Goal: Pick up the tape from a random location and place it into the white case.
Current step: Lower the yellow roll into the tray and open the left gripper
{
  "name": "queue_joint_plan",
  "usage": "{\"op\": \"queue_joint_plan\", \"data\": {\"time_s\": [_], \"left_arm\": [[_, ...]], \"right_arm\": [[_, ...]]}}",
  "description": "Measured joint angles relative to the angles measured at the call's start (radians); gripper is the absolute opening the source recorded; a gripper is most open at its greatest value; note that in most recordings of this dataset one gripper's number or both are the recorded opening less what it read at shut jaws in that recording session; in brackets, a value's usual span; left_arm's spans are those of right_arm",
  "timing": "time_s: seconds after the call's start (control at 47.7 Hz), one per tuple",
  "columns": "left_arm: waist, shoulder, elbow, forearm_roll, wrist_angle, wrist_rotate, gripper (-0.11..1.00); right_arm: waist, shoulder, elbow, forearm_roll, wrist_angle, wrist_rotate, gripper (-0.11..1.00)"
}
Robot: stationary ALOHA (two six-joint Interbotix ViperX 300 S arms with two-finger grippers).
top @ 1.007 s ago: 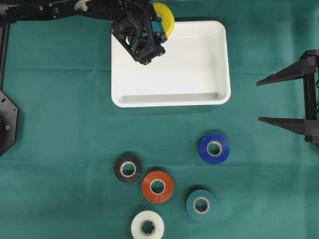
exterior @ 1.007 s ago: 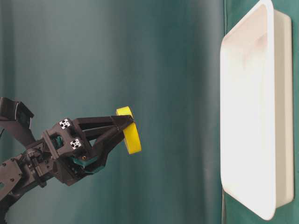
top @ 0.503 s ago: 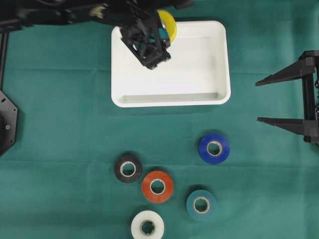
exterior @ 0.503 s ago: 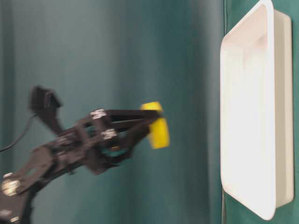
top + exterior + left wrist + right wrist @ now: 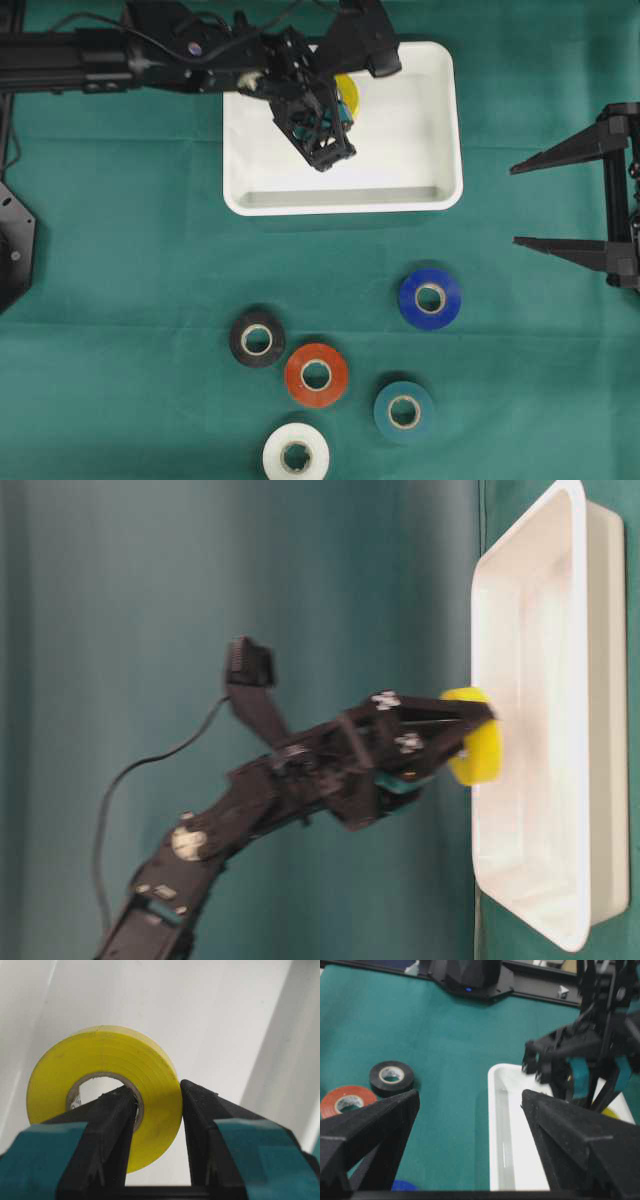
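- The white case [image 5: 440, 120] has the yellow tape [image 5: 105, 1090] held over its floor, upright, pinched by the left pincer [image 5: 157, 1105].
- The right pincer [image 5: 560, 205] stands spread, well apart.
- 5 rolls lie on the green table [image 5: 120, 300].
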Motion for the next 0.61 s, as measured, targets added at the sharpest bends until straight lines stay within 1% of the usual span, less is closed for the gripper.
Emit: {"op": "queue_joint_plan", "data": {"time_s": [0.273,0.608], "left_arm": [[-0.005,0.083,0.003,-0.002,-0.035,0.002,0.23],[-0.017,0.087,0.003,-0.003,-0.038,0.006,0.23]], "right_arm": [[0.000,0.002,0.000,0.000,0.000,0.000,0.92],[0.000,0.003,0.000,0.000,0.000,0.000,0.92]]}}
